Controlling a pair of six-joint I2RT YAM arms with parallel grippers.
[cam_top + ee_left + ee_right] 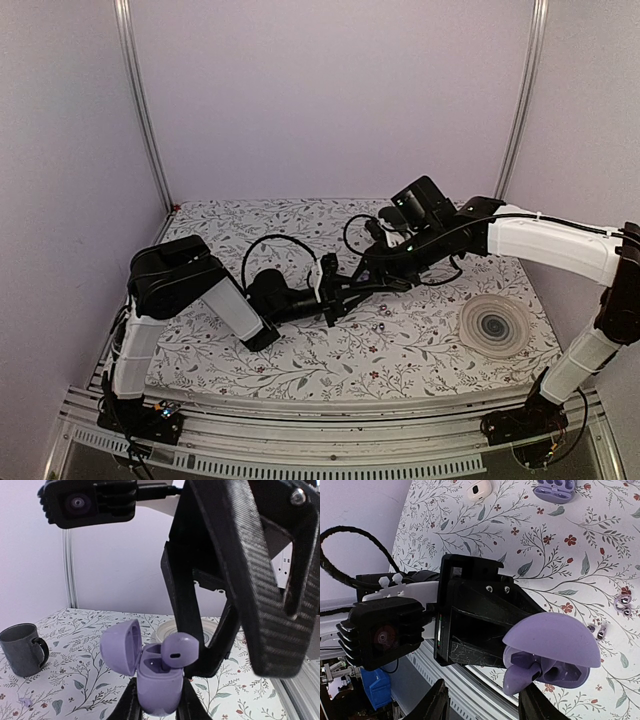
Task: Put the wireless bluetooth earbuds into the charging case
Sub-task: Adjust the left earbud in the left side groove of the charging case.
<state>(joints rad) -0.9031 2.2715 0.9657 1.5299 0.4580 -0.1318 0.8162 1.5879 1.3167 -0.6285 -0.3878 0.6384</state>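
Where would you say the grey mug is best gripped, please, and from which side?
Probably by its rim, from above: the grey mug stands upright with its mouth open, so one of the jaws can drop inside and the other outside the wall. Pick the side away from the handle, which sticks out to the right in the left wrist view.

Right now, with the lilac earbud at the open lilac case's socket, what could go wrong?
The lilac plastic earbud sits tilted, only partly in its socket, so pushing could jam it or pop it out. The glossy lilac clamshell charging case is pinched low between the left fingers, so pressure might twist it loose.
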